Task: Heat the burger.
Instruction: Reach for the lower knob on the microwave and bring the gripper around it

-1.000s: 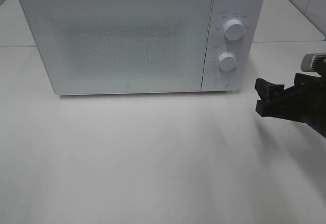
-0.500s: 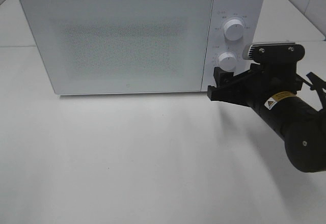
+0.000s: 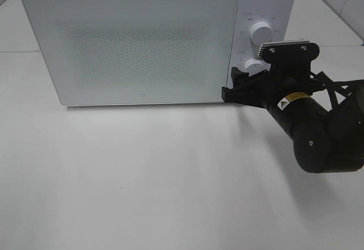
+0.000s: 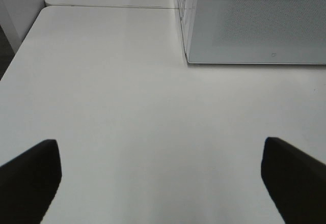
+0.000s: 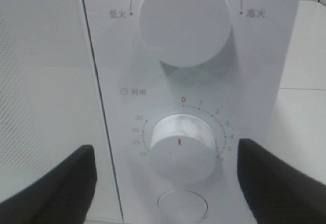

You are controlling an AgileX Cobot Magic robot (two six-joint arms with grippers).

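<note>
Right arm (image 3: 318, 130) further left now, close to the microwave (image 3: 131, 45), fingers (image 5: 56, 183) apart (empty) astride the timer dial (image 5: 181, 150)

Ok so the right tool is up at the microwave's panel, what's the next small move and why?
Probably ease the right tool straight forward until its fingers straddle the timer knob, then close. The tool is open, the knob sits centred between its fingers, its marker points at zero, and the door looks shut.

One microwave (image 3: 131, 40), two dials (image 5: 181, 18), one round button (image 5: 182, 204).
</note>
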